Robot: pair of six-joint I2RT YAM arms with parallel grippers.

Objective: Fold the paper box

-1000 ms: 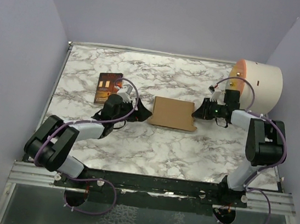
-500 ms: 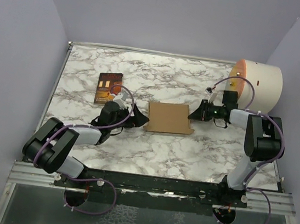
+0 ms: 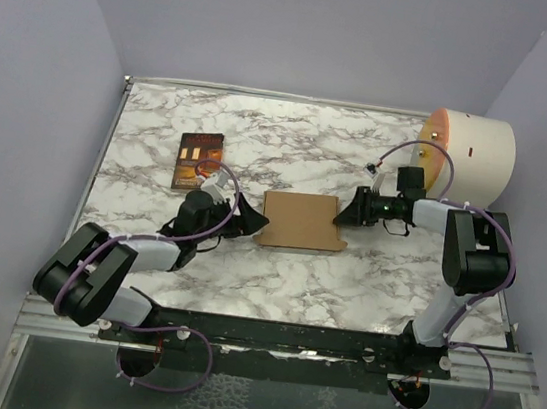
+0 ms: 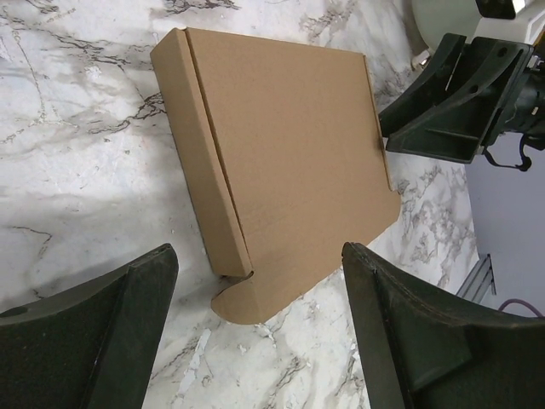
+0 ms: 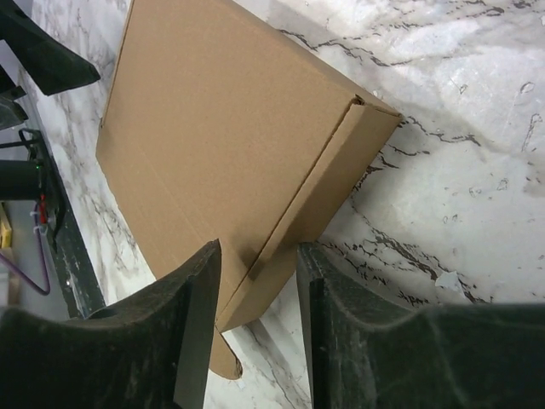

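Paper box [image 3: 299,221], folded shut, flat on marble surface [image 3: 291,146] right of book [image 3: 197,160]; left hand [image 3: 251,220], between book and box, released wide; right hand [image 3: 345,214], beyond box from book, fingers parted astride its edge.

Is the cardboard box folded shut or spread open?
Folded shut: the brown corrugated cardboard box lies closed, lid down, two rounded tabs sticking out.
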